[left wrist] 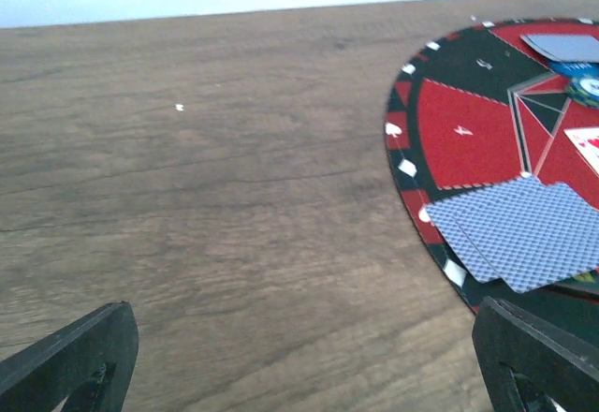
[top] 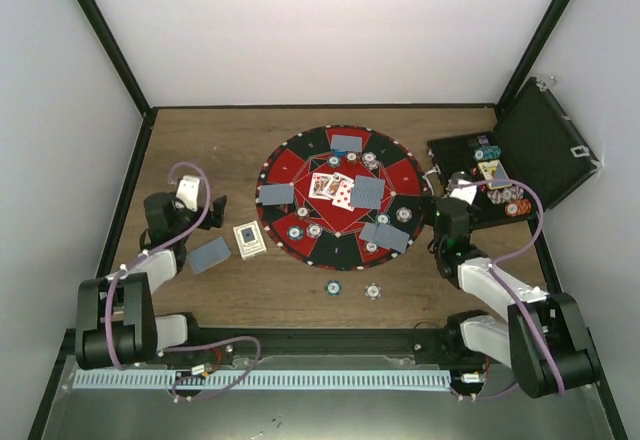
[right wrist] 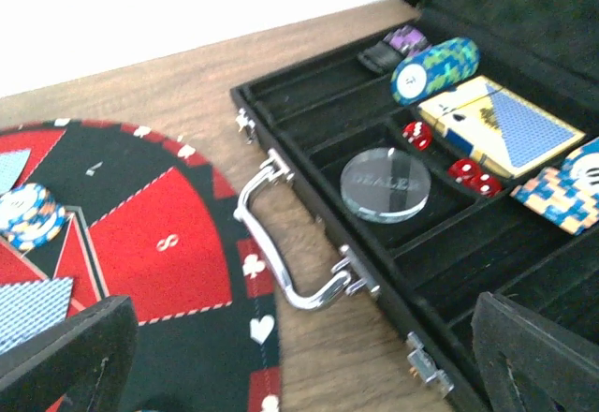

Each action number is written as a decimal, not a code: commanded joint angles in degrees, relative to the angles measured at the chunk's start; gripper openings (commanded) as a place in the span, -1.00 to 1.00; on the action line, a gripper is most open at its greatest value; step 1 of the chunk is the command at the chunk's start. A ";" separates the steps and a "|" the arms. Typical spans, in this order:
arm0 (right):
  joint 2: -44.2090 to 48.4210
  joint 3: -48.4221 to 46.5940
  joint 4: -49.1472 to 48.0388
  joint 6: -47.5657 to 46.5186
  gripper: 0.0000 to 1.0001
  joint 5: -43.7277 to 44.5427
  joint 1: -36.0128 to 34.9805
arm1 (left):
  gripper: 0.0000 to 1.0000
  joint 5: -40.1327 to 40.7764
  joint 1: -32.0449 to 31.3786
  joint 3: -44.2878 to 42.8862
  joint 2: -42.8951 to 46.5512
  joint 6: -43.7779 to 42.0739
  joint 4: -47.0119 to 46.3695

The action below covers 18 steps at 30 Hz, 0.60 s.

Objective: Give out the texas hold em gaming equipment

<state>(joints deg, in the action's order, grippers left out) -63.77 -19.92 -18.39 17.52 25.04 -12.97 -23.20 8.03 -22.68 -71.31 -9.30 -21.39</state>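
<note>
Grey-blue-backed cards (top: 368, 192) lie in several spots on the round mat (top: 295, 165), with face-up cards (top: 330, 186) at its centre and chips (top: 314, 229) around them. A deck (top: 249, 239) and a single card (top: 209, 254) rest on the wood left of the mat. Two chips (top: 333, 287) lie in front of it. My left gripper (left wrist: 299, 375) is open over bare wood, the mat's overlapped cards (left wrist: 524, 234) to its right. My right gripper (right wrist: 299, 365) is open above the case handle (right wrist: 281, 253), holding nothing.
The black hinged case (top: 455, 150) stands open at the right, lid (top: 548, 140) raised. It holds chip rows (right wrist: 435, 64), a clear dealer disc (right wrist: 386, 183), red dice (right wrist: 463, 170) and a boxed deck (right wrist: 496, 122). White walls enclose the table.
</note>
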 commanded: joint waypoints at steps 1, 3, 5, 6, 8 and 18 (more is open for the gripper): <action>-1.24 4.31 -18.59 -3.20 1.00 5.43 1.75 | 1.00 5.21 -1.77 5.67 -2.24 5.84 -26.42; -2.37 6.19 -23.83 -4.99 1.00 4.99 2.33 | 1.00 6.91 -3.17 8.88 -3.87 5.77 -35.50; -3.70 7.79 -28.64 -6.49 1.00 4.52 2.78 | 1.00 8.12 -4.53 11.13 -6.37 4.62 -43.65; -4.85 8.34 -30.85 -7.01 1.00 3.97 3.16 | 1.00 9.01 -5.27 11.62 -8.39 3.66 -46.41; -6.88 9.46 -35.83 -8.40 1.00 3.21 3.71 | 1.00 10.68 -5.98 11.40 -11.00 3.23 -48.21; -22.30 6.32 -53.59 -14.74 1.00 -6.36 5.87 | 1.00 18.02 -6.21 8.94 -18.46 6.41 -52.04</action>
<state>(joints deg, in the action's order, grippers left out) -81.10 -11.51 -61.08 6.52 23.53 -8.54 -8.97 2.20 -10.85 -89.01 -4.84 -70.19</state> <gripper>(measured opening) 0.998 0.999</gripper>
